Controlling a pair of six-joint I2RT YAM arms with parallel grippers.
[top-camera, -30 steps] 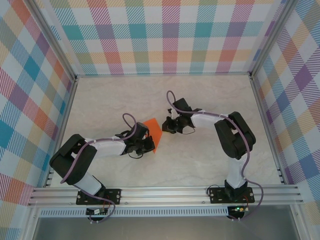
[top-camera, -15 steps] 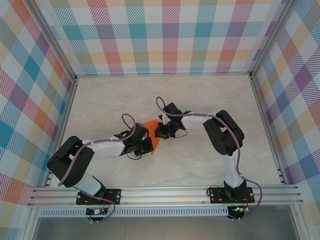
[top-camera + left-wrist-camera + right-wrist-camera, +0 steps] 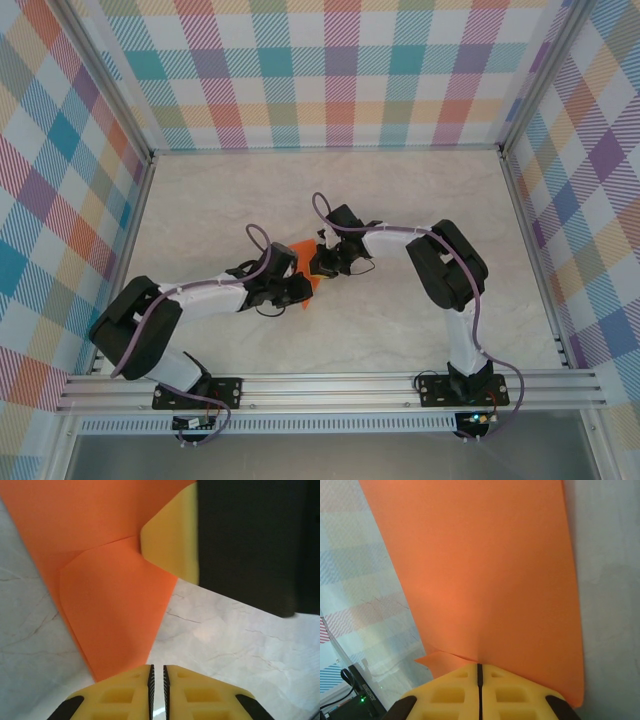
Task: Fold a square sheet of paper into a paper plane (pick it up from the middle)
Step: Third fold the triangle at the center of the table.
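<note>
Standing by the table, I see both arms reaching in so that their grippers meet over its middle, with the orange sheet of paper between them. The sheet is no flat square: a crease runs across it, one flap lies folded over another, and it narrows to a tip pointing toward the table's near edge.

The right gripper comes in from the table's right half and is shut, pressing on the sheet from above. In its own wrist view the two yellow fingers are pressed together, and the paper lies beneath their tips, broad and smooth, with one small corner sticking out to the side. From the left wrist camera, one of its yellow fingers lies flat against the sheet's upper edge, with the black body behind it.

The left gripper sits just beside the sheet on the table's near-left side. Its fingers stand a thin slit apart, with pale marbled tabletop showing through the gap and no paper in it. The sheet's tip ends right at the edge of one fingertip. I cannot tell whether it touches.
</note>
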